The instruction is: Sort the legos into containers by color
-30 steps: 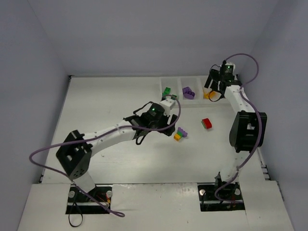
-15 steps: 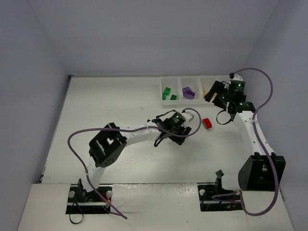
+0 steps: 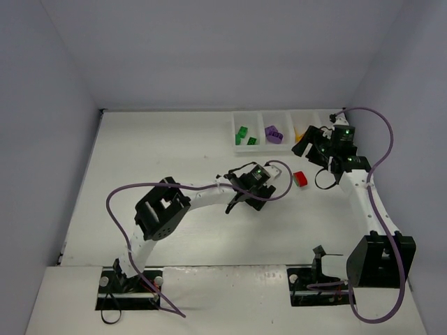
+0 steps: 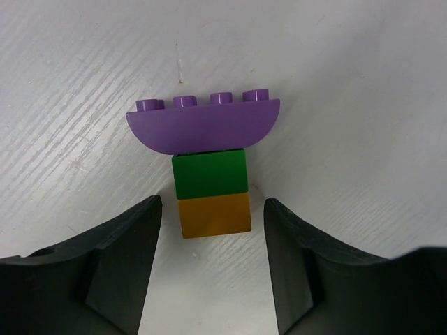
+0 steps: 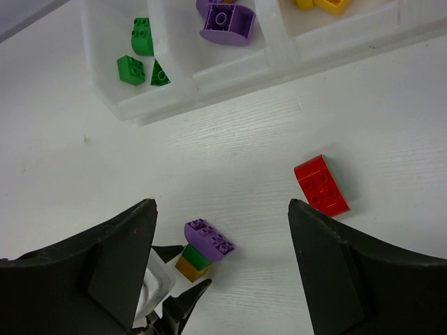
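A clump of a purple curved brick, a green brick and an orange-yellow brick (image 4: 209,167) lies on the table. My left gripper (image 4: 211,202) is open, its fingers on either side of the orange-yellow end without touching it. The clump also shows in the right wrist view (image 5: 206,246); the left wrist (image 3: 257,178) hides it from the top. A red brick (image 3: 300,179) lies alone to the clump's right (image 5: 321,185). My right gripper (image 5: 221,204) is open and empty, high above the table near the white tray (image 3: 260,148).
The tray (image 5: 209,91) holds green bricks (image 5: 138,52), purple bricks (image 5: 227,19) and orange-yellow bricks (image 5: 321,5) in separate compartments. The left arm's purple cable (image 3: 279,195) loops near the clump. Walls enclose the table on three sides.
My left arm came down to the clump, its gripper closing partway. My right gripper pulled back from over the orange-yellow compartment toward the near side.
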